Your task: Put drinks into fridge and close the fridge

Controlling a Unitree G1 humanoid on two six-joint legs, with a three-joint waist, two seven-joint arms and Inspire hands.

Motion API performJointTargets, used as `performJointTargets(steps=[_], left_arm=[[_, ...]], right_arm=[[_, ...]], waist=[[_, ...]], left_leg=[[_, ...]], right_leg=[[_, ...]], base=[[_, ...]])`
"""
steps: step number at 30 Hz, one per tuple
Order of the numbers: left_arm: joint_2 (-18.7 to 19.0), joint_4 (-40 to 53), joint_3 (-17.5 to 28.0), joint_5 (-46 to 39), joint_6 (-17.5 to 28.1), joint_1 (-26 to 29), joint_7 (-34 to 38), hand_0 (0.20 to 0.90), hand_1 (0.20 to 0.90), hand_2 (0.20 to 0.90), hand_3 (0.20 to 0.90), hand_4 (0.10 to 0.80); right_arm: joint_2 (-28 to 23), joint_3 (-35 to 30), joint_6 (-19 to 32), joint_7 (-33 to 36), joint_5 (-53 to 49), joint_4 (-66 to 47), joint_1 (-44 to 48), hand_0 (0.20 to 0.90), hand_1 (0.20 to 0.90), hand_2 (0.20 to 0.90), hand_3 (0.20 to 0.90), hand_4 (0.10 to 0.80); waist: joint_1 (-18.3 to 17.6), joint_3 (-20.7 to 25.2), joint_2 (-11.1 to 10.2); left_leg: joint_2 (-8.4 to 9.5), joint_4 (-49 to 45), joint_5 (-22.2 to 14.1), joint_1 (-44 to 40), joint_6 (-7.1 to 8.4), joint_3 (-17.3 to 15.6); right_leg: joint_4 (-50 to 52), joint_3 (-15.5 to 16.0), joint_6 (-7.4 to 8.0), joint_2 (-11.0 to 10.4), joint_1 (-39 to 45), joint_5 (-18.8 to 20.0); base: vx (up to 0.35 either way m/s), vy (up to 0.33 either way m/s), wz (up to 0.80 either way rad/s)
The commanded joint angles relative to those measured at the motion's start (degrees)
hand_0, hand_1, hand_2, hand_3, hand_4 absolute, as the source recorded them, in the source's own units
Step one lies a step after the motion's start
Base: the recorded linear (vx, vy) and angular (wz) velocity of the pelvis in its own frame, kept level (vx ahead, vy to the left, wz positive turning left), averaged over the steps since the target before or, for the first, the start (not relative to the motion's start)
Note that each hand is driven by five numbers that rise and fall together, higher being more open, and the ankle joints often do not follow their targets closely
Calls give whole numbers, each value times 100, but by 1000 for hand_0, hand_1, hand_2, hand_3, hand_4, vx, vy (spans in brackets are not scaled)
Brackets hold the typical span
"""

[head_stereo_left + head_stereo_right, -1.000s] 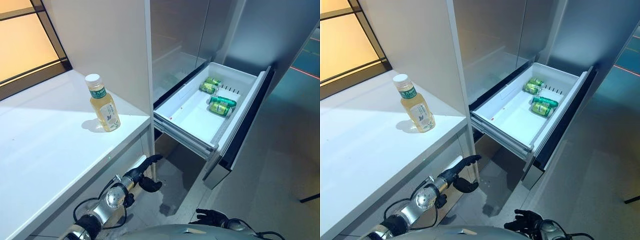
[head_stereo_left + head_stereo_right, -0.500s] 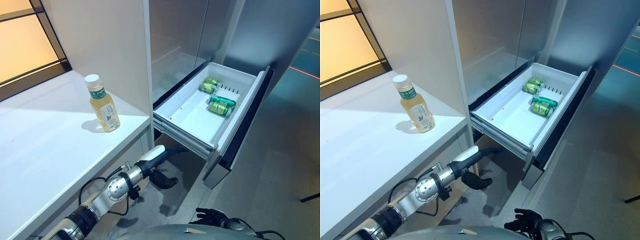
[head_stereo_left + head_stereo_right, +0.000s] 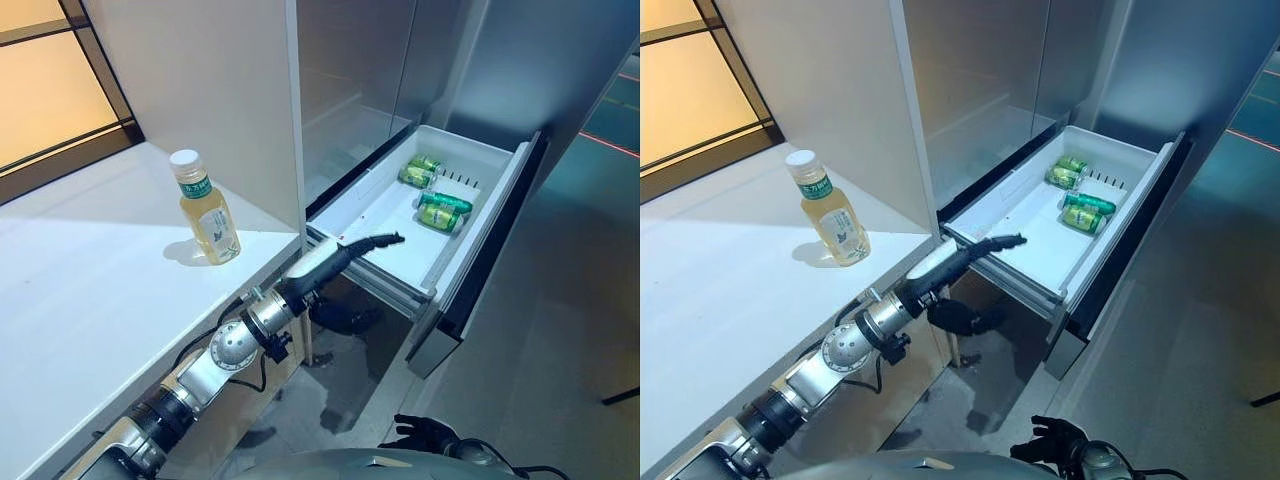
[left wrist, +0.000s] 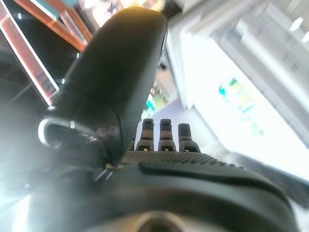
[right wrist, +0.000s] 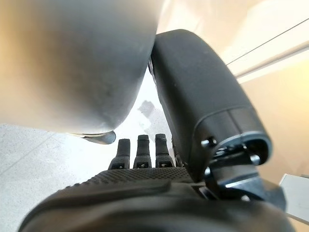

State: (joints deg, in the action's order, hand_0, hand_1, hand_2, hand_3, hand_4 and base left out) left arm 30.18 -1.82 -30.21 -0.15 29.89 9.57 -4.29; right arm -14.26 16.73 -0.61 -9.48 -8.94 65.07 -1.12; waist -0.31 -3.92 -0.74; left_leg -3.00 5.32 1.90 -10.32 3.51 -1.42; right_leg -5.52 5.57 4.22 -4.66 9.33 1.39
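Observation:
A bottle of yellow drink with a white cap (image 3: pixel 206 219) stands upright on the white counter (image 3: pixel 90 300) near its right edge. The white fridge drawer (image 3: pixel 385 235) is pulled out at the right, with green cans (image 3: pixel 437 209) lying at its far end. My left hand (image 3: pixel 345 250) is open, its fingers straight, reaching over the near left rim of the drawer, right of and lower than the bottle. It holds nothing. My right hand (image 3: pixel 425 433) hangs low at the bottom of the view, fingers relaxed and empty.
A tall white panel (image 3: pixel 220 90) stands between the counter and the grey fridge body (image 3: pixel 360 70). The drawer's dark front (image 3: pixel 490 250) juts toward the grey floor (image 3: pixel 560 340). A window (image 3: pixel 50 80) lies behind the counter.
My left arm has risen from under the counter edge and stretched right and forward, its hand now over the drawer's near rim. The bottle, cans and drawer have not moved.

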Motion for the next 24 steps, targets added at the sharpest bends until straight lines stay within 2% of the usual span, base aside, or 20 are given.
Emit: performJointTargets(steps=[1,3,4,6,11,18,24], left_arm=[[9,771,725,-573,632,788,605,900,900,900,900,800],[217,1043,1323,-1056,887,558,411,900,900,900,900,800],[272,1137,1526,-1212,892,514,343,900,900,900,900,800],[493,1475,2241,-1695,863,376,259,900,900,900,900,800],[515,2034,3206,-2652,637,211,-442,900,900,900,900,800],[403,2343,3722,-3435,659,208,-914,900,900,900,900,800],[428,2133,3957,-2979,151,61,-236,900,900,900,900,800]], right_arm=[[251,136,181,75,-32,-53,-30,900,900,900,900,800],[173,100,20,121,-126,-301,-72,900,900,900,900,800],[158,77,-8,134,-142,-362,-100,900,900,900,900,800],[145,-14,21,162,-164,-433,-214,900,900,900,900,800],[210,-116,225,174,-217,-226,-312,900,900,900,900,800],[244,-136,307,169,-256,-96,-319,900,900,900,900,800],[219,-176,180,153,-199,-187,-339,900,900,900,900,800]], waist=[[102,-15,1],[161,-103,20],[180,-116,23],[241,-128,28],[359,-34,5],[418,65,-15],[429,81,-12]], left_leg=[[560,-32,-336,289,-505,434],[569,-32,-318,284,-497,478],[575,-32,-314,288,-499,490],[598,-32,-290,302,-504,560],[618,-32,-281,332,-494,672],[624,-32,-278,366,-466,742],[637,-32,-271,367,-465,764]], right_leg=[[241,96,-55,301,-211,-96],[235,159,-62,277,-182,-86],[233,173,-66,272,-179,-83],[219,203,-88,262,-164,-72],[177,228,-110,268,-133,-81],[155,227,-127,278,-143,-89],[153,218,-139,281,-144,-90]], base=[[-95,-14,4],[-49,13,7],[-26,25,10],[-10,20,13],[16,-6,11],[10,-6,8],[2,0,-1]])
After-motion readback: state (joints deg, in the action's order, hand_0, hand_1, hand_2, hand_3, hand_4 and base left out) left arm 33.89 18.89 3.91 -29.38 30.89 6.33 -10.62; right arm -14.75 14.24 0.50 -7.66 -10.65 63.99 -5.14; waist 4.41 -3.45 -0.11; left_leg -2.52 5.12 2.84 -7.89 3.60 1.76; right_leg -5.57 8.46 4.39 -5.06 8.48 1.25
